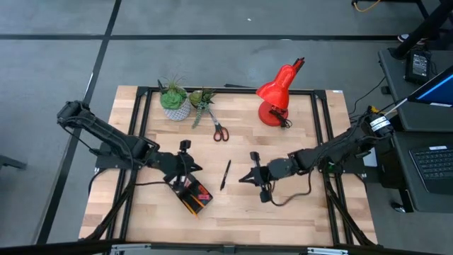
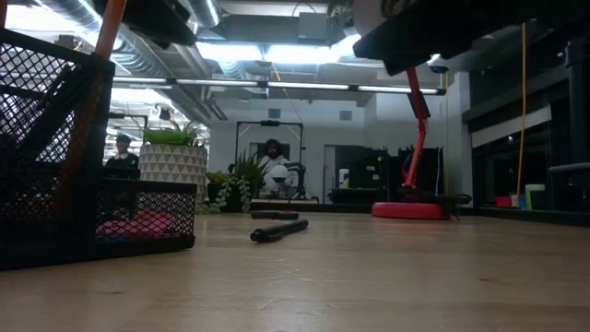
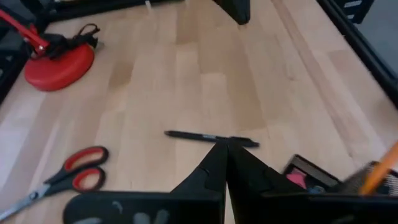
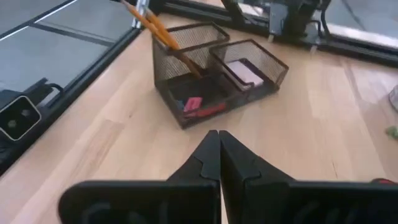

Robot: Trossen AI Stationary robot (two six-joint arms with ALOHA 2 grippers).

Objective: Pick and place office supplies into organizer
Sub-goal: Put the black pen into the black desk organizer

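Right now both tools are clenched with nothing between their fingers: the left tool (image 3: pixel 225 163) and the right tool (image 4: pixel 219 157) each show their two dark fingers pressed tip to tip. The right tool (image 1: pixel 253 177) hovers near the middle of the desk (image 1: pixel 297 212), just beside the black pen (image 1: pixel 225 174) that lies loose on the wood. The left tool (image 1: pixel 185 168) sits over the organizer (image 1: pixel 190 193), toward the front left of the desk.

That organizer (image 4: pixel 211 74) is a black wire-mesh holder, already carrying orange pencils (image 4: pixel 155 28) standing tilted in its tall cup, a pink sticky pad (image 4: pixel 244 71) and small red and pink bits (image 4: pixel 198 107) in the shallow trays.

Still outside it are the pen (image 3: pixel 211 137) and the red-handled scissors (image 1: pixel 218 127), which lie near the back edge, close to the potted plants (image 1: pixel 185 99).

I judge the pen light, stiff and smooth, apt to roll or slip; pinching it across the barrel near its middle should keep it level. The scissors look heavier and lie flat, so the blades near the pivot seem the safer hold.
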